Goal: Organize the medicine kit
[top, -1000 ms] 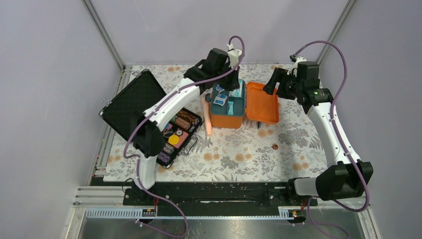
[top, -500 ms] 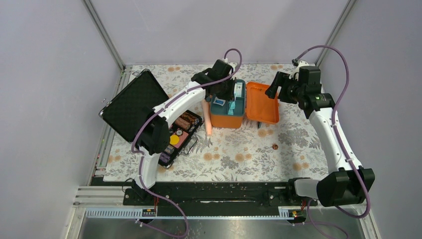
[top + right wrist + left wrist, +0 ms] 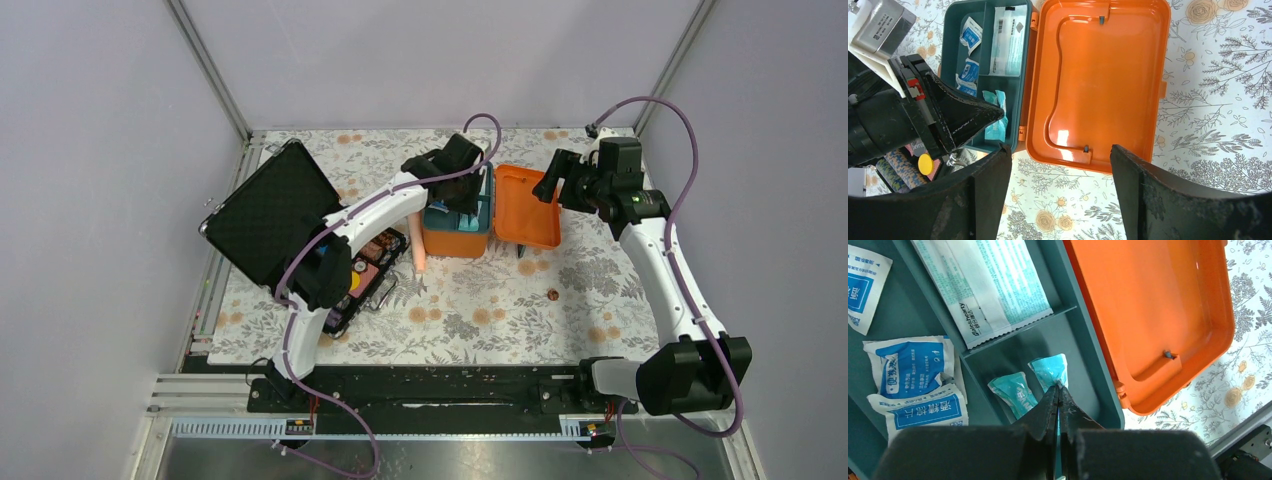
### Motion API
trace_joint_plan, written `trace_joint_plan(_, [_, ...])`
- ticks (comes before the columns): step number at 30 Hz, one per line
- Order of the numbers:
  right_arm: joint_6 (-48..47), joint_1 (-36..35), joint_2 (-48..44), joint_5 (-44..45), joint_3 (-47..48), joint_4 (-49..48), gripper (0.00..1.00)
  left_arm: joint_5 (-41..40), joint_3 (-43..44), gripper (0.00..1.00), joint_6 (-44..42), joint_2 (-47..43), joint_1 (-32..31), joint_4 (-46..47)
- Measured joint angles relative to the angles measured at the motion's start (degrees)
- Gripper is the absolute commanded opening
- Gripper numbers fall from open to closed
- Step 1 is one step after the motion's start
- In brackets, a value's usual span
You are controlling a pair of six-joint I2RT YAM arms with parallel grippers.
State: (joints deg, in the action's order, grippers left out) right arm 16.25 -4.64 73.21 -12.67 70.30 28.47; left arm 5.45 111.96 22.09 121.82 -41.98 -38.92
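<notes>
Medicine kit (image 3: 455, 238) sits on the far half of the desk (image 3: 480, 300), with its orange lid (image 3: 528, 205) lying open flat to the right. Left fingers (image 3: 1057, 405) are pressed shut, tips down in the tray compartment with two teal packets, touching one teal packet (image 3: 1049, 371). Cannot tell whether they pinch it. Right fingers (image 3: 988, 195) are spread wide and empty, hovering over the open lid.

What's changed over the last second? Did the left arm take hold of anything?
The left gripper came down into the kit's tray. It is shut, and its tips seem to pinch the edge of a teal packet. The right gripper, open, barely shifted near the lid. The kit, the open lid and the black case stayed put.
</notes>
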Motion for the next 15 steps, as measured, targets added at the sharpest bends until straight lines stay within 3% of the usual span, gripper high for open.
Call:
trace_joint_plan(11, [0.1, 0.3, -0.6, 0.0, -0.8, 0.0, 0.79, -6.5, 0.0, 0.00, 0.0, 0.2, -0.6, -0.2])
trace_joint_plan(15, [0.3, 0.3, -0.6, 0.0, -0.9, 0.0, 0.79, -7.9, -0.1, 0.05, 0.0, 0.2, -0.6, -0.4])
